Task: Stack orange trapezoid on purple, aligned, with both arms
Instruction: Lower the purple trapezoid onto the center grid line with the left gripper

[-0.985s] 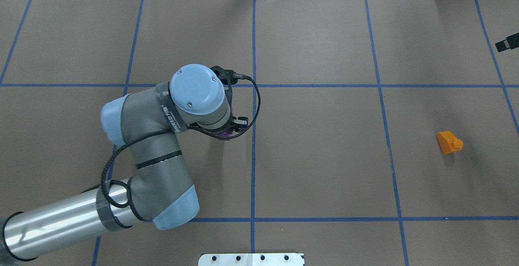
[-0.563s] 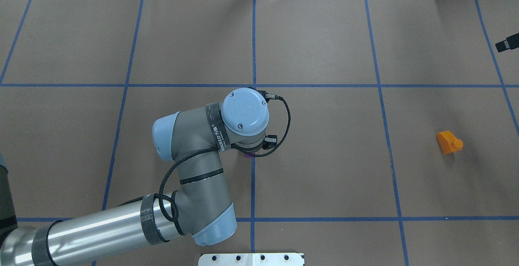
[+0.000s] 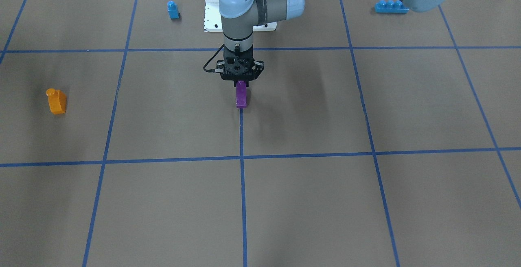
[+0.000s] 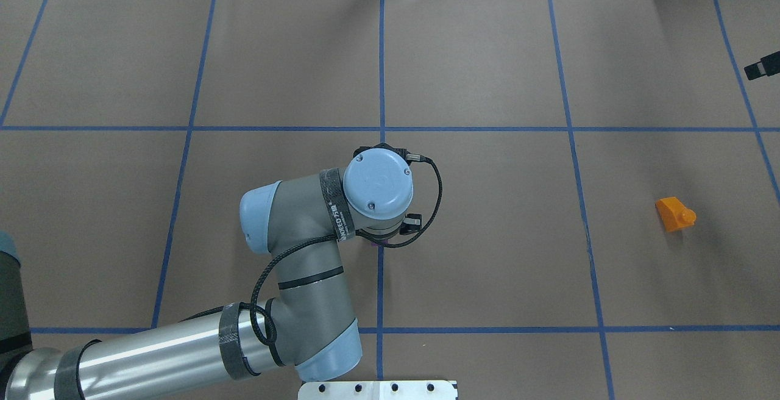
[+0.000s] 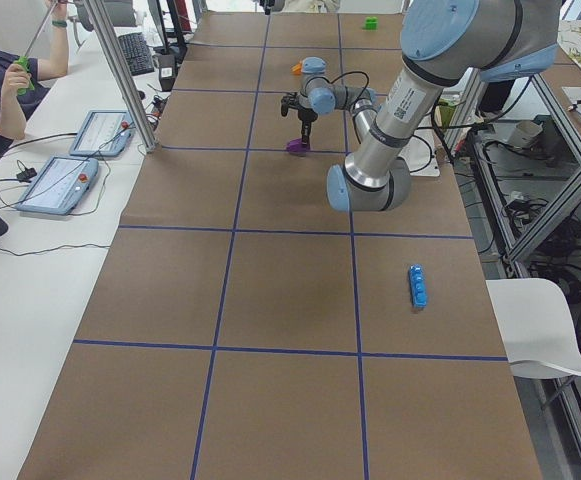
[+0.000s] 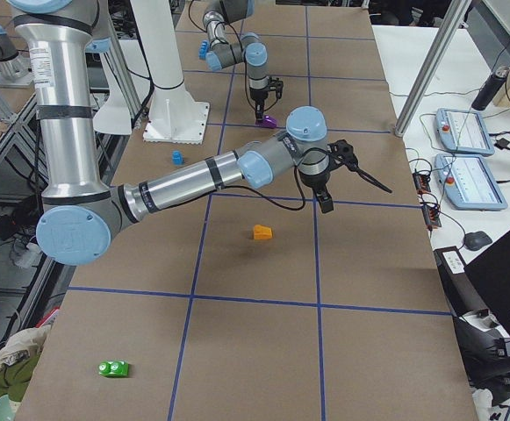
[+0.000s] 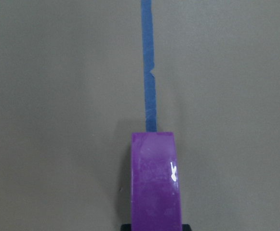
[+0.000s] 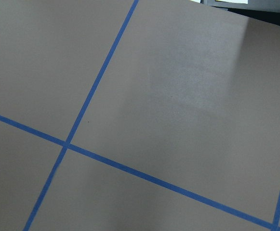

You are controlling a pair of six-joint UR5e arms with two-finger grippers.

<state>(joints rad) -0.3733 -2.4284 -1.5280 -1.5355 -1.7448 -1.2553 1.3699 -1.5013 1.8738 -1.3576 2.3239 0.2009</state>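
Note:
The purple brick (image 3: 241, 95) is held roughly level in my left gripper (image 3: 240, 83), which is shut on it, right over the blue centre tape line. Its underside is at or just above the table; I cannot tell if it touches. The left wrist view shows the purple brick (image 7: 155, 185) held over the tape. From overhead only a sliver of purple (image 4: 372, 242) shows under the wrist. The orange trapezoid (image 4: 674, 214) lies alone at the right; in the front view (image 3: 56, 101) it is at the left. My right gripper (image 6: 325, 202) hovers beyond the orange trapezoid (image 6: 262, 232); it is open.
A blue single-stud brick (image 3: 173, 9) and a long blue brick (image 3: 390, 6) lie near the white base pedestal (image 3: 211, 18). A green brick (image 6: 114, 368) lies at the table's right end. An operator (image 5: 10, 90) sits beside the table with tablets.
My left arm has carried the purple brick to the right, from left of the centre tape line to directly over it. The orange trapezoid has not moved.

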